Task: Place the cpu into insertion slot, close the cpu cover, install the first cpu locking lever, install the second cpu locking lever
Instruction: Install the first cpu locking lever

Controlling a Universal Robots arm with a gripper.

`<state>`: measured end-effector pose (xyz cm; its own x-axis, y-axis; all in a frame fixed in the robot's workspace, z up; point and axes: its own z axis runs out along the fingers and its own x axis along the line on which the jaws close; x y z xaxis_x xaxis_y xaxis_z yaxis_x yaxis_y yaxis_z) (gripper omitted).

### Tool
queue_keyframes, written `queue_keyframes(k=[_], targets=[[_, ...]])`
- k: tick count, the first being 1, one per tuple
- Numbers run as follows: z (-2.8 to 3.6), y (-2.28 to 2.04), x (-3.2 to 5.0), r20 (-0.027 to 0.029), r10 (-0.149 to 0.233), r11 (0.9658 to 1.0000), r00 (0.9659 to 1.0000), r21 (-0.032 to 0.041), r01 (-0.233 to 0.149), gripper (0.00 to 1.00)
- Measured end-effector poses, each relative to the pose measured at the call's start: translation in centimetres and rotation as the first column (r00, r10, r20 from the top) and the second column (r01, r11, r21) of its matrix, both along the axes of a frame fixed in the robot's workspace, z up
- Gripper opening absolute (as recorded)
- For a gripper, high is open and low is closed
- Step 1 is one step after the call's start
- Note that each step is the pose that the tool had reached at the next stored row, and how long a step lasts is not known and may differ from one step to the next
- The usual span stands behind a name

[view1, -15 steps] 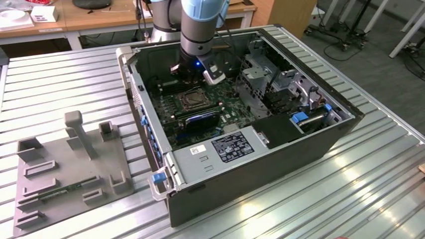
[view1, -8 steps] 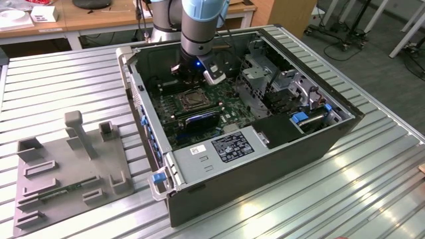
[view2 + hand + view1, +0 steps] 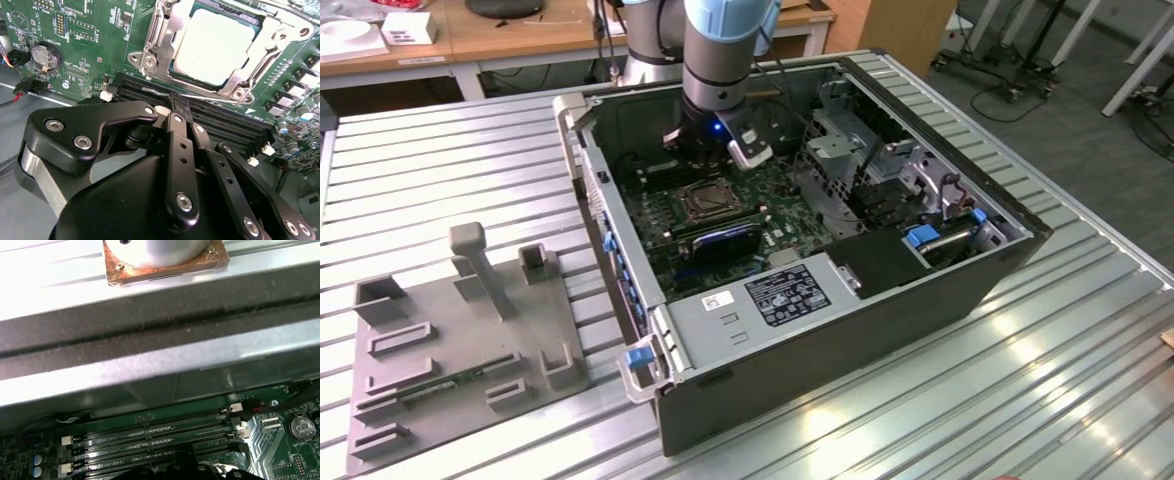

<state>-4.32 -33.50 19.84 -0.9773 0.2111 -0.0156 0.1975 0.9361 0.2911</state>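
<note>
While cpu sits in insertion slot under cpu cover | fingers clenched above memory slots

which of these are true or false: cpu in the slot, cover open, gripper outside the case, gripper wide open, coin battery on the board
The cpu lies in the insertion slot: true.
The cpu cover stands open: false, it lies flat, framing the cpu.
The gripper is outside the computer case: false, the exterior view has it inside, over the green board.
The gripper is wide open: false, its fingers are together.
A coin cell battery sits on the board: true.
</note>
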Motion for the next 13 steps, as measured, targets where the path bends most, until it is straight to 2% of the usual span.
queue_keyframes(k=[13], targets=[[-0.02,0.03,0.00,0.0000,0.000,1.0000,1.0000,0.0000,0.000,0.10]])
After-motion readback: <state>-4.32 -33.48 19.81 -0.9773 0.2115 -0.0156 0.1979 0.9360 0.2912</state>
